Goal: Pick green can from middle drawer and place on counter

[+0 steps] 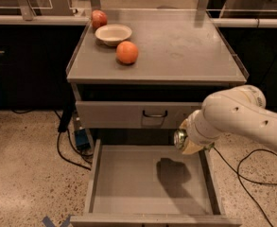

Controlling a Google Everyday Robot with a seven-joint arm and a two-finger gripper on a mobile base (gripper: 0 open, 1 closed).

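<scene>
1. We are holding the gripper (187, 143) pinched on the green can (179, 137), whose silver end is poking out of the jaws.
2. Below the jaws, the middle drawer (128, 183) is lying open, with the can hanging clear of its floor.
3. We are judging the lift: rise straight, clear the edge of the counter (176, 46) above, and land away from the orange (127, 52) and bowl (113, 33).

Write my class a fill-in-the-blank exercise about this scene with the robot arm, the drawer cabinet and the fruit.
1. The gripper holds a ____ above the open drawer.
2. On the counter, a white ____ sits between the orange and the red fruit.
3. The upper drawer, with the dark handle, is ____.
Missing words: can; bowl; closed.
</scene>
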